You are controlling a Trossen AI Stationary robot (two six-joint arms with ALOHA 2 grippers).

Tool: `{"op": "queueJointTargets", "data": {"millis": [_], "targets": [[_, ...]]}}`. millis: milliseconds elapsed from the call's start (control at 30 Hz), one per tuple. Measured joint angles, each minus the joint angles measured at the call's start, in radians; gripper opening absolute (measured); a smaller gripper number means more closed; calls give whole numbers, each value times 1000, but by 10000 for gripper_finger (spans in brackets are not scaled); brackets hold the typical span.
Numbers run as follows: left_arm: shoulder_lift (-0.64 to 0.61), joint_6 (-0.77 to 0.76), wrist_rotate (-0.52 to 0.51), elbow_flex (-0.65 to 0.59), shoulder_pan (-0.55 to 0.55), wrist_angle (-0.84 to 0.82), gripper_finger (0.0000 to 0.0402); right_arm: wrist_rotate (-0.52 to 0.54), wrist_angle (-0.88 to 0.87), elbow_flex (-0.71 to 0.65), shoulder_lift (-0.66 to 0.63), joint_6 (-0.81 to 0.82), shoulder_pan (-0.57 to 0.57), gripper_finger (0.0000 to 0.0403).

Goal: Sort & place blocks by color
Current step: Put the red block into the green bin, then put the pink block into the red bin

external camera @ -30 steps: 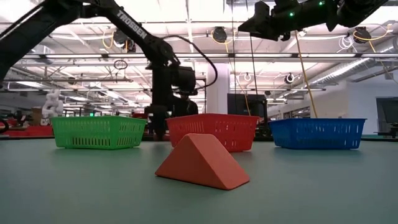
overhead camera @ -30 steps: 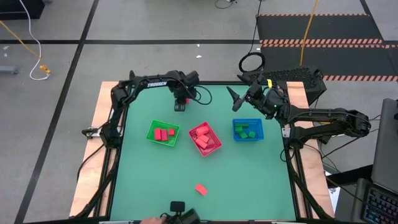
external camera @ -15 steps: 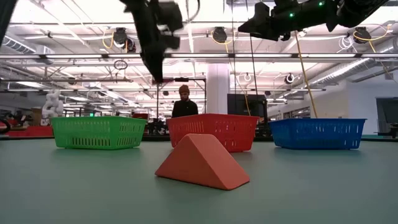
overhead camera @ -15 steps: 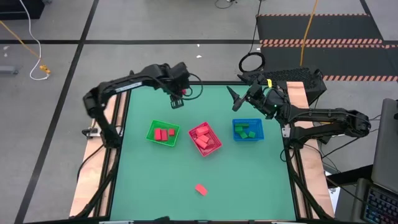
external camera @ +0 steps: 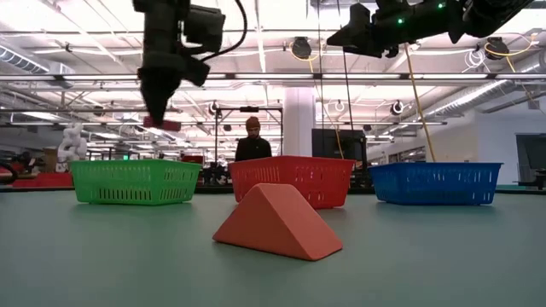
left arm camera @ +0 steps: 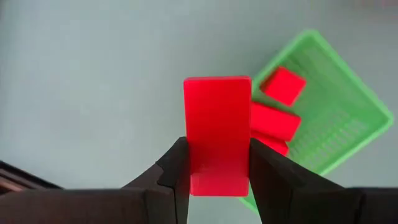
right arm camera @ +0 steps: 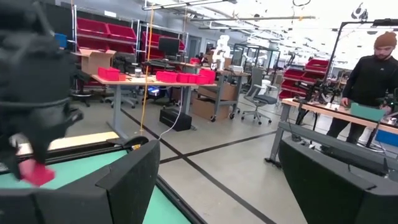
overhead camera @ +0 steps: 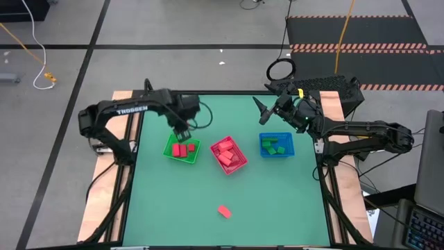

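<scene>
My left gripper [overhead camera: 186,132] hangs high over the far edge of the green basket [overhead camera: 182,148] and is shut on a red bar block [left arm camera: 217,134], which the low view shows below the fingers [external camera: 162,123]. Red blocks [left arm camera: 273,121] lie in that green basket. Salmon-pink blocks lie in the red basket [overhead camera: 229,154] and green blocks in the blue basket [overhead camera: 276,144]. A salmon wedge block [overhead camera: 223,210] rests flat on the table near the near edge. My right gripper [overhead camera: 262,111] waits open in the air beyond the blue basket. My left gripper pinches the red bar block between its two fingers [left arm camera: 177,165], which press on its two long sides near one end [left arm camera: 217,177]. The fingers point down from above. The block is lifted clear, high above the green basket's rim.
The three baskets stand in a row across the table's middle: green [external camera: 135,181], red [external camera: 294,177], blue [external camera: 435,182]. The wedge [external camera: 277,222] lies alone on the near half. A person [external camera: 252,141] stands in the room beyond the far edge.
My left gripper has risen from the table near the far edge with the red block in its fingers. It has then swung toward the left and near edges, to a place over the green basket. The block is now lifted clear. My right arm has kept still.
</scene>
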Motion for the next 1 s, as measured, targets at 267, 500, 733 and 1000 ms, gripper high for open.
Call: {"op": "queueJointTargets", "data": {"millis": [267,500,733,1000], "targets": [[-90,-155,2,-232,-134,155,125,0,12,0,0,-2,0,320],[-93,-190,-7,-325,-180,249,164,0,15,0,0,1,0,320],[-127,-186,-8,-320,-182,262,338,0,37,0,0,13,0,320],[-249,-76,-9,-320,-182,571,379,-5,34,0,0,33,0,320]]}}
